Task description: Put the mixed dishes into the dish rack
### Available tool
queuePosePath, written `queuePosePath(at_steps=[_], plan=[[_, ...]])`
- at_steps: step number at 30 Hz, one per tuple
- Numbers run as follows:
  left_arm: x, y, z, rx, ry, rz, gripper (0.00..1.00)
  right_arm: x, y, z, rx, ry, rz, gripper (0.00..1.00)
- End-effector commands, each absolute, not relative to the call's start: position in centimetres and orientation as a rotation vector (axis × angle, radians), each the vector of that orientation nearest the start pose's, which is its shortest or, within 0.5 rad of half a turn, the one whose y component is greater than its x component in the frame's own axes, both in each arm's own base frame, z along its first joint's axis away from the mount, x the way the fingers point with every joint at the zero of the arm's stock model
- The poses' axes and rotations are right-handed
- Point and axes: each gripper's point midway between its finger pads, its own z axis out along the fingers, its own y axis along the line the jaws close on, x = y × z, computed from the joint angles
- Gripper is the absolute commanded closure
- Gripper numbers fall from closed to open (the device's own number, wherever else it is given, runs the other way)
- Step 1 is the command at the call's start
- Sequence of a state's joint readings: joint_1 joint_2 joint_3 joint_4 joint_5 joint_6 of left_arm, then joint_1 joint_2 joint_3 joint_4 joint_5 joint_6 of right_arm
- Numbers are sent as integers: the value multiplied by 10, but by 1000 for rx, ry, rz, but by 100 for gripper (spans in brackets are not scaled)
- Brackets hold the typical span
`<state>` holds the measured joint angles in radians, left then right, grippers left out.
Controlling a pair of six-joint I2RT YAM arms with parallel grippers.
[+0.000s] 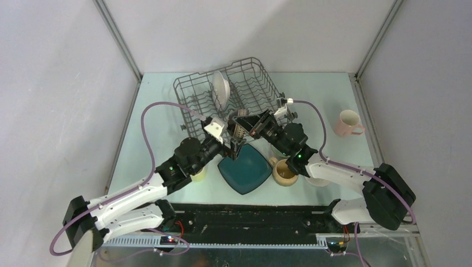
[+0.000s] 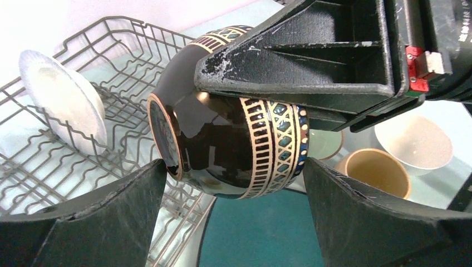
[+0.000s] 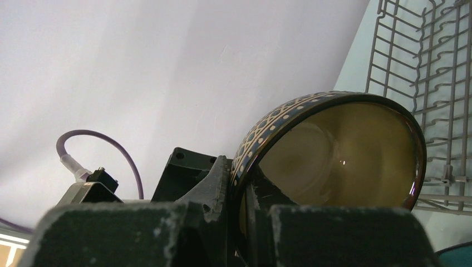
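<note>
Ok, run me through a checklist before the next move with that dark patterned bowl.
1. Right gripper clamped on the brown bowl rim: ok.
2. Left gripper open, fingers either side of the bowl: ok.
3. Left fingers touching the bowl: cannot tell.
4. Bowl over the dish rack: not ok, it hangs at the near edge, above the teal plate.
5. Free slots beside the white plate: ok.

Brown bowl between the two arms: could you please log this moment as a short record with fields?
held item: brown bowl, tipped on its side, in the air by the dish rack's near edge
right gripper: jaws shut on the bowl's rim
left gripper: jaws open, one either side of the bowl
in rack: white round plate, standing on edge
outside rack, clearly seen: dark teal square plate, tan mug, pink mug, white bowl
</note>
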<state>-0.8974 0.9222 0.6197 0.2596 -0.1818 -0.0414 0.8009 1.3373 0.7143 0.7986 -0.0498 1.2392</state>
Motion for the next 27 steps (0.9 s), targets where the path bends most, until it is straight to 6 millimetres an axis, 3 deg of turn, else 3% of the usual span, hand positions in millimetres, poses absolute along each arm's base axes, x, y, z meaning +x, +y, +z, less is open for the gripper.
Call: queuePosePath(at_steps=[1,4,9,14,18,21,23,27], plan=[[251,-259,274,563,1501,-515,4,263,340,361,323,1395,1794,100],[249,-262,274,601,1494,-514,13,262,341,361,318,1396,1807,100],[245,-268,272,701,1466,-503,42,260,342,360,307,1405,1802,100],[236,-276,272,791,1381,-526,74,261,343,355,305,1427,1794,93],[238,-275,270,794,1370,-507,86,262,342,352,303,1442,1780,86],[243,-273,266,786,1386,-475,98,263,341,350,301,1458,1767,60],[248,-270,265,757,1405,-452,100,265,341,345,302,1481,1758,53],[256,-269,263,725,1413,-423,100,276,336,328,336,1558,1730,51]])
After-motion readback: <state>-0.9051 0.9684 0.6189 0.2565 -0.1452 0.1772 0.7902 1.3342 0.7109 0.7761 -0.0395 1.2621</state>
